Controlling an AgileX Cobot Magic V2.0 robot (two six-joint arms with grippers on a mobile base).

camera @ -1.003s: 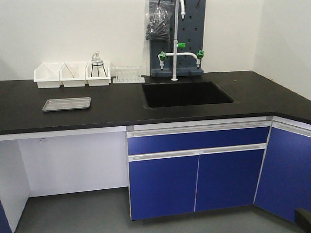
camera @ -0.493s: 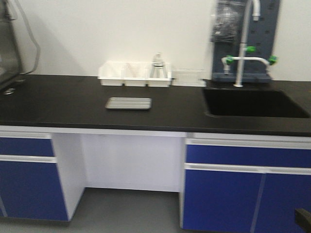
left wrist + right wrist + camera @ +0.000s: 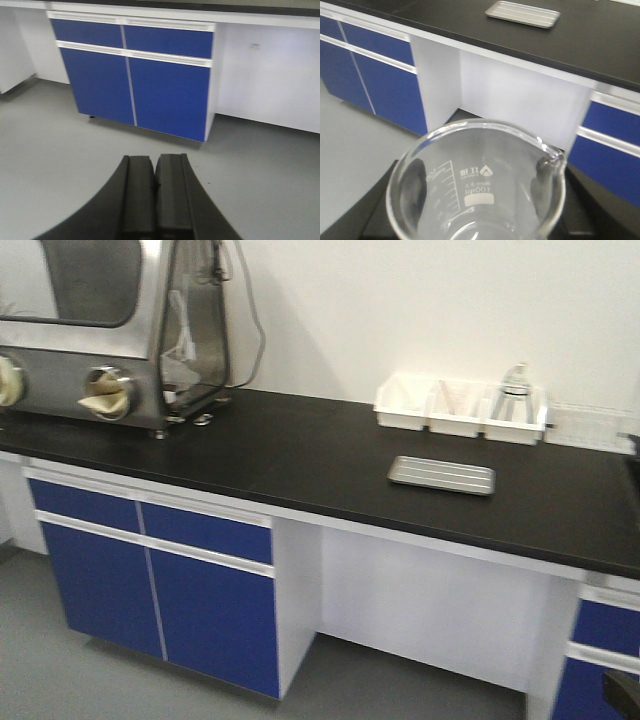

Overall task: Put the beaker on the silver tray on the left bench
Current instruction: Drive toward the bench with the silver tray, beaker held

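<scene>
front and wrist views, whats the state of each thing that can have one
beaker, upright, empty, held off the bench
tray, empty, flat on the bench
left gripper, shut, empty
cabinet doors, shut

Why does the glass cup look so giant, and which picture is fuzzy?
Right wrist view: the beaker sits right at the lens, so it looks giant, glints on its rim. Front-facing view: fuzziest; the silver tray looks soft. Left wrist view: cabinet doors fairly sharp.
</scene>
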